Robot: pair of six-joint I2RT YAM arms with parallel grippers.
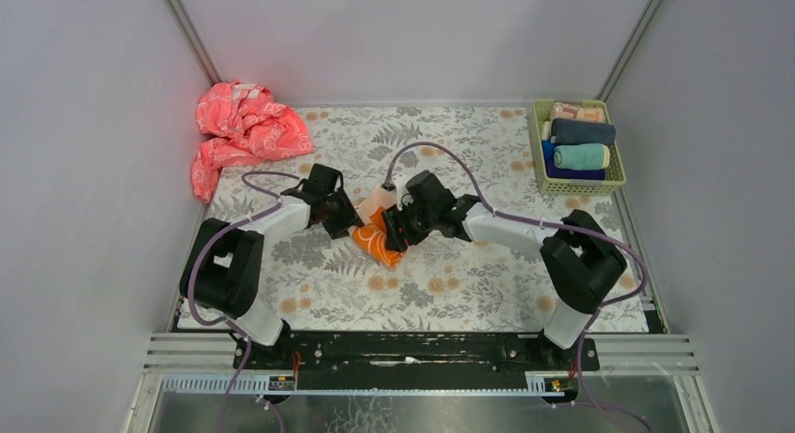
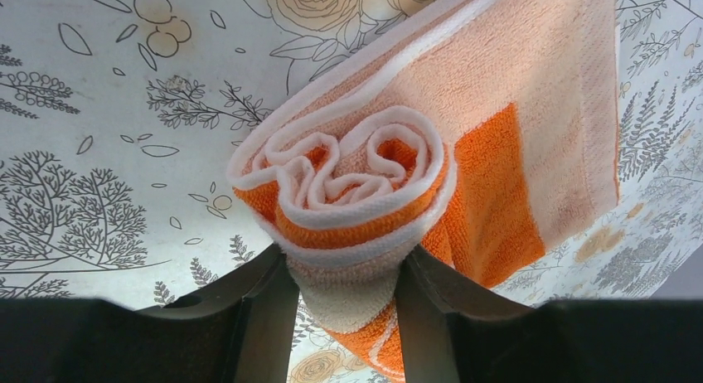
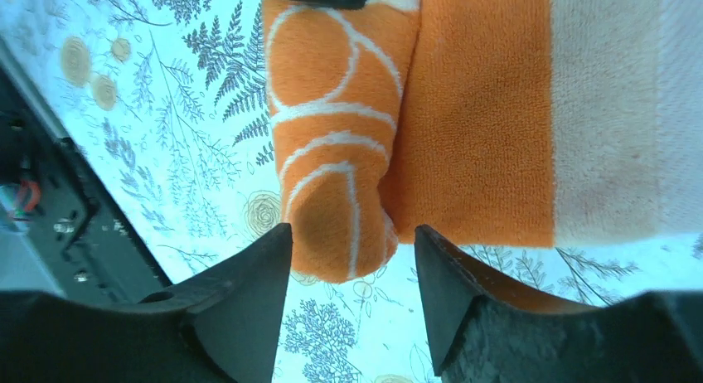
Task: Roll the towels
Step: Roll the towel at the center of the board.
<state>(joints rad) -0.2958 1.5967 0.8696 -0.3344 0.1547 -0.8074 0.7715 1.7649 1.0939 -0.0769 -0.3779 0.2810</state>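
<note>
- Your left gripper [image 2: 344, 265] is clenched on the coiled end of the orange-and-peach towel [image 2: 497, 151], likely pinning the spiral so it cannot unwind.
- Your right gripper [image 3: 352, 230] straddles the roll's other end with its jaws released, and a gap shows beside one finger.
- The towel lies mid-table on the floral cover [image 1: 450, 274], partly rolled.
- Both wrist views cut off its flat tail, and from above the arms hide most of it.

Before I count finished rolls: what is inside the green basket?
The basket holds a peach roll, a dark blue roll and a mint-teal roll, blue cloth beneath. Its bottom is covered.
</note>
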